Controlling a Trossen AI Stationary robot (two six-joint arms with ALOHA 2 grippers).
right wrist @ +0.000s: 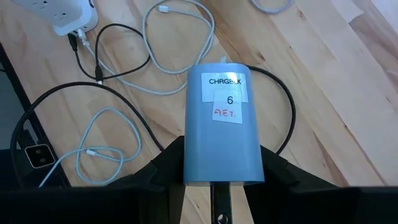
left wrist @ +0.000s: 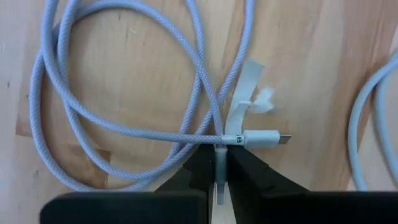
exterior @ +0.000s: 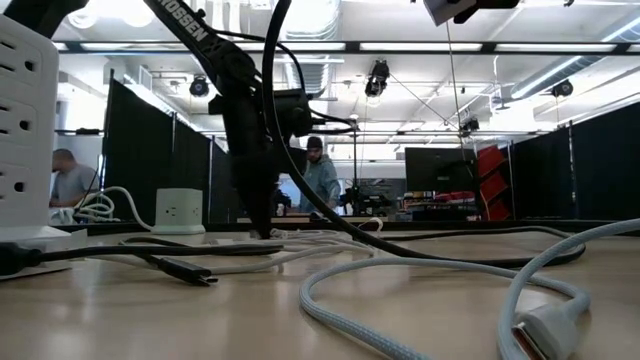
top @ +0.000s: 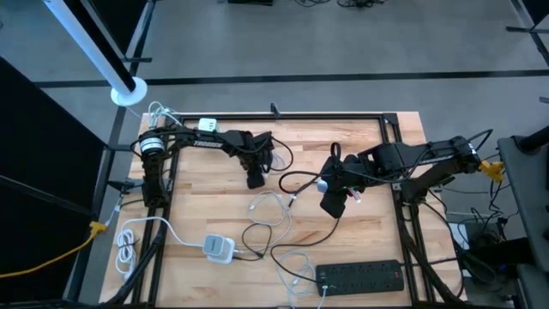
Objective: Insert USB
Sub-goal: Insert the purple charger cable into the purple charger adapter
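A pale blue braided cable [left wrist: 124, 134] lies coiled on the wooden table [top: 206, 184]. Its USB plug [left wrist: 267, 139] carries white tape tags. My left gripper [left wrist: 221, 152] [top: 256, 178] is shut and low over the table, fingertips right beside the cable just behind the plug. My right gripper [right wrist: 221, 158] [top: 330, 204] is shut on a blue charger block [right wrist: 224, 124] with a white label, held over the table's middle. The low view shows my left arm [exterior: 250, 150] reaching down to the tabletop. My left gripper's fingertips [left wrist: 205, 158] end next to the cable behind its plug; whether they touch it, I cannot tell. My right gripper pinches the charger block's two long sides [right wrist: 190, 158] near its near end, one finger on each side. The block points forward out of the fingers, label up, lifted clear of the table.
A black power strip [top: 360, 275] lies at the near right edge. A white adapter [top: 219, 247] with black and white cords sits near the front, and a white charger cube [top: 208, 125] at the far left. Loose white cables [top: 296, 270] and a black cable [right wrist: 283, 112] cross the middle.
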